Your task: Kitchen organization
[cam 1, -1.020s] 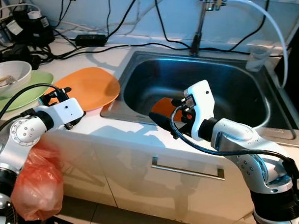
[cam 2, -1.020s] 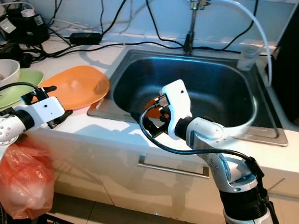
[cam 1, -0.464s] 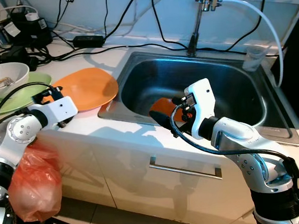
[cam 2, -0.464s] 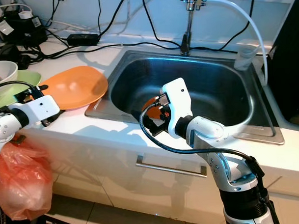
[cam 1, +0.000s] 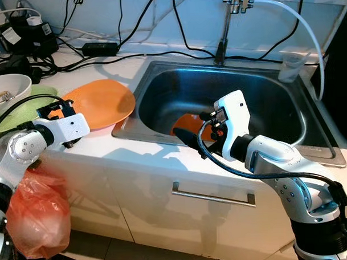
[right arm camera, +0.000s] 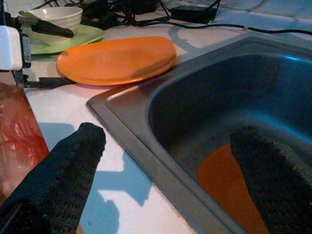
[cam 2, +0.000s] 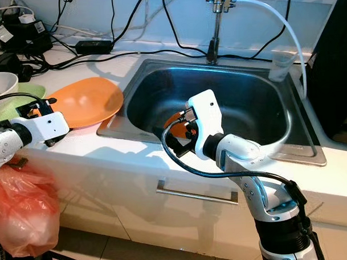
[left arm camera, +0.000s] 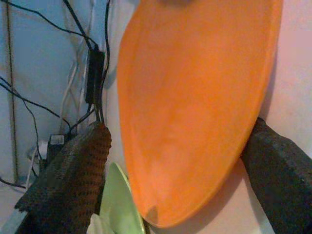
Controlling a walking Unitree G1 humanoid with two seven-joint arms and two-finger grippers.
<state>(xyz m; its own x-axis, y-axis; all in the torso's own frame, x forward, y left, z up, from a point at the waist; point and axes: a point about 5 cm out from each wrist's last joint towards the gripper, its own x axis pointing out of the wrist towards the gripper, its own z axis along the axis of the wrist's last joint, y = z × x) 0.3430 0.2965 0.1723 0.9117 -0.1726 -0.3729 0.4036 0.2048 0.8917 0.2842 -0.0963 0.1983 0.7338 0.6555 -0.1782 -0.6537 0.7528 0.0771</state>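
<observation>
White counter (cam 1: 114, 146) runs before us. Our left gripper (left arm camera: 170, 161) spreads its fingers either side of the orange plate's (cam 1: 101, 103) near rim, not clamped. Our right gripper (right arm camera: 165, 165) hangs open over the sink's (cam 1: 309, 111) front edge. At twelve o'clock from it, another orange plate (right arm camera: 229, 183) lies in the basin.

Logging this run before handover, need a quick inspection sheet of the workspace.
Surface: white counter with steel sink.
Job's things: orange plate on the counter beside the sink; orange dish in the basin; green plate with white bowl on it.
Clutter: orange plastic bag below the left arm; clear cup by the sink.
Grippers: left gripper open, fingers either side of the orange plate's edge; right gripper open at the sink's front rim.
Cables: black tangle at the wall; white hose from the tap.
Surroundings: cabinet handle.
</observation>
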